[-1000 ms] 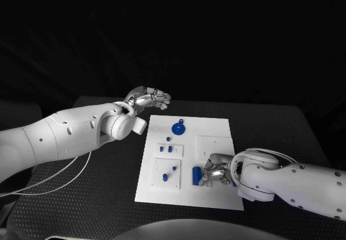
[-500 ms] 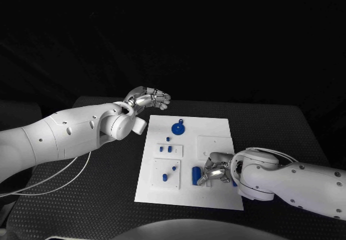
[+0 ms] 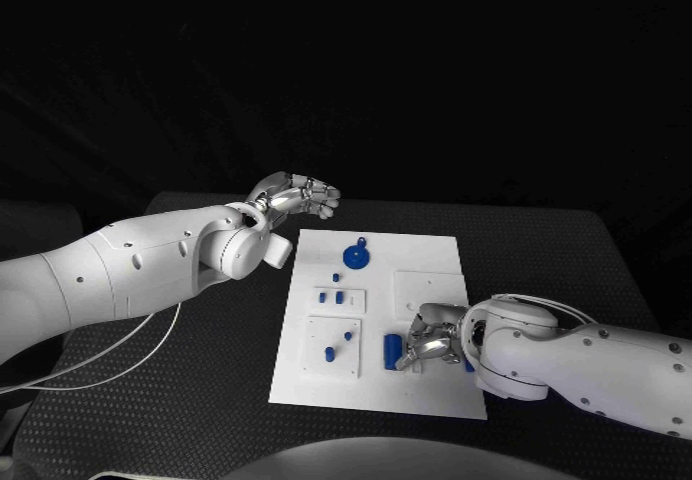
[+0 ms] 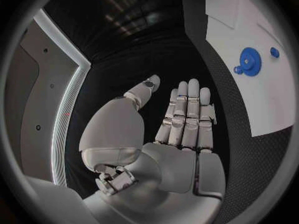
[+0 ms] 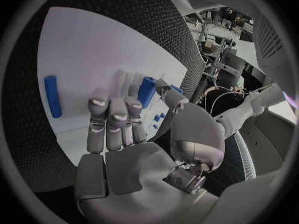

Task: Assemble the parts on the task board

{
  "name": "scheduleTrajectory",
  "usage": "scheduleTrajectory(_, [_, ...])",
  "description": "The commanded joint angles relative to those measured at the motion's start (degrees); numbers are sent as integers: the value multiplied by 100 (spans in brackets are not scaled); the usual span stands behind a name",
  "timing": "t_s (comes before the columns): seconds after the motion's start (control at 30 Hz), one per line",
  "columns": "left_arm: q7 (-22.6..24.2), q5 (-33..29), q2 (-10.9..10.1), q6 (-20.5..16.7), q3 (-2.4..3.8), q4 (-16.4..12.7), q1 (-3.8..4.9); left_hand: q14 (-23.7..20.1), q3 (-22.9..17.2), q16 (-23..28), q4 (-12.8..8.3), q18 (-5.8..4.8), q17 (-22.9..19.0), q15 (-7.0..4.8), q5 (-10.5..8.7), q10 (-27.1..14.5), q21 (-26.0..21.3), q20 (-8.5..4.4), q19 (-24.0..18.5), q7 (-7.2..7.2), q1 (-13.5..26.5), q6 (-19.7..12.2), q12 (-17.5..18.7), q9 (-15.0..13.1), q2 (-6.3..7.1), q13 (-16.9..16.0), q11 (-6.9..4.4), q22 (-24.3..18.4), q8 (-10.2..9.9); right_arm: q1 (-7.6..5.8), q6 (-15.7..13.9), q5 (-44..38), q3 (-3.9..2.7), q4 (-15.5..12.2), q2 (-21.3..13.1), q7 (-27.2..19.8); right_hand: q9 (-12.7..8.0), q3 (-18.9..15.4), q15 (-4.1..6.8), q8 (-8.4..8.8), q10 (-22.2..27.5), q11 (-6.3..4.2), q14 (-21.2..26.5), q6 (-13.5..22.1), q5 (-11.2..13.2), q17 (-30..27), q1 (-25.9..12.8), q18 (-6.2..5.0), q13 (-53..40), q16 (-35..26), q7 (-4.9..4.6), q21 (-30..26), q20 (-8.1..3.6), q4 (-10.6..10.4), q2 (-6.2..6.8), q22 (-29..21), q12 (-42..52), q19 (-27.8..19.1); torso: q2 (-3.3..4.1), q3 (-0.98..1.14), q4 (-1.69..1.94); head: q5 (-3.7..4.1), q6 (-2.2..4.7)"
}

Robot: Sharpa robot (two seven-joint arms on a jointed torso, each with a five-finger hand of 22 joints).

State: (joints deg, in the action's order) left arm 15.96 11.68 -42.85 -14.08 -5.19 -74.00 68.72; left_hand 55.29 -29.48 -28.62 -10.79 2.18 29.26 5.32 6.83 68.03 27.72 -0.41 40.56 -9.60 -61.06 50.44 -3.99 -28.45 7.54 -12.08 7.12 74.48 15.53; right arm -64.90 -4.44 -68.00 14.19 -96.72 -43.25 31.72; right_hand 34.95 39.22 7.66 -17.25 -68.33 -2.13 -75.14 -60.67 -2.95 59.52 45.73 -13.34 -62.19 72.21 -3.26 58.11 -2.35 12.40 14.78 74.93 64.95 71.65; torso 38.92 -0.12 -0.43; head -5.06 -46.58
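Pegs look like light, stiff, slick plastic, so I'd pinch mid-shaft. One blue peg [image 3: 392, 350] lies on the white board [image 3: 433, 262] just beside the right robot hand [image 3: 430, 345], fingers curled, empty. Left robot hand [image 3: 299, 195] hovers open off the board. Matte black table [image 3: 577, 260], dark room.

Head camera looks down from above the table's near edge; wrist cameras sit close behind each palm, all sharing the white board [image 3: 378, 318].

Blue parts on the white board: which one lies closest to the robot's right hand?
The upright-lying blue cylinder, right beside the right hand near the board's front edge; the gear and small pegs lie farther away.
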Motion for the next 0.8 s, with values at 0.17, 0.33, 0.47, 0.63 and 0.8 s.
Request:
scheduleTrajectory(0.17, [34, -25, 0, 64, 4, -12, 6, 45, -14, 28, 32, 3, 11, 10, -3, -34, -39, 10, 19, -3, 47, -54, -7, 8, 6, 8, -5, 12, 33, 3, 1, 39, -1, -3, -21, -60, 14, -69, 31, 26, -48, -10, 3, -105, 14, 7, -20, -166, -14, -43, -84, 1, -24, -45, 10, 33, -30, 11, 2, 1, 3, -8, -7])
scheduleTrajectory(0.33, [35, -25, 4, 62, 4, -10, 6, 44, -15, 31, 32, 3, 13, 11, -2, -35, -41, 10, 18, -4, 45, -54, -7, 8, 5, 8, -4, 13, 34, 3, 5, 9, -1, -15, -8, -78, 18, -77, 33, 27, -51, -12, 2, -108, 14, 8, -11, -166, -18, -44, -81, -2, -24, -75, 11, 32, -33, 11, 1, -1, -1, -8, 3])
scheduleTrajectory(0.47, [33, -25, 9, 68, 4, -12, 6, 43, -16, 33, 33, 3, 15, 11, -1, -36, -42, 10, 18, -4, 45, -54, -7, 8, 4, 9, -4, 14, 34, 4, 51, -272, -1, -7, 24, -80, 20, -75, 34, 26, -53, -14, 2, -111, 13, 9, 12, -166, -20, -43, -79, -2, -26, -73, 4, 32, -33, 11, 2, -3, 2, -3, -8])
scheduleTrajectory(0.63, [33, -25, 4, 63, 4, -11, 6, 43, -16, 36, 35, 2, 17, 12, -1, -36, -44, 11, 18, -4, 46, -54, -7, 9, 2, 9, -3, 15, 34, 22, 104, -494, -1, 7, 40, -72, 24, -75, 36, 25, -59, -17, 0, -117, 13, 12, 69, -166, -26, -42, -76, -1, -28, -58, 4, 34, -34, 11, 0, -3, 3, -1, -13])
scheduleTrajectory(0.8, [33, -25, 2, 67, 4, -12, 6, 43, -16, 39, 38, 2, 20, 13, -1, -36, -45, 12, 18, -4, 47, -54, -7, 9, 1, 9, -3, 17, 35, 65, 124, -513, -1, -3, 52, -69, 26, -71, 36, 25, -62, -18, -1, -122, 11, 14, 118, -166, -29, -43, -75, 0, -28, -40, 0, 36, -35, 9, 0, -2, 3, -6, -11])
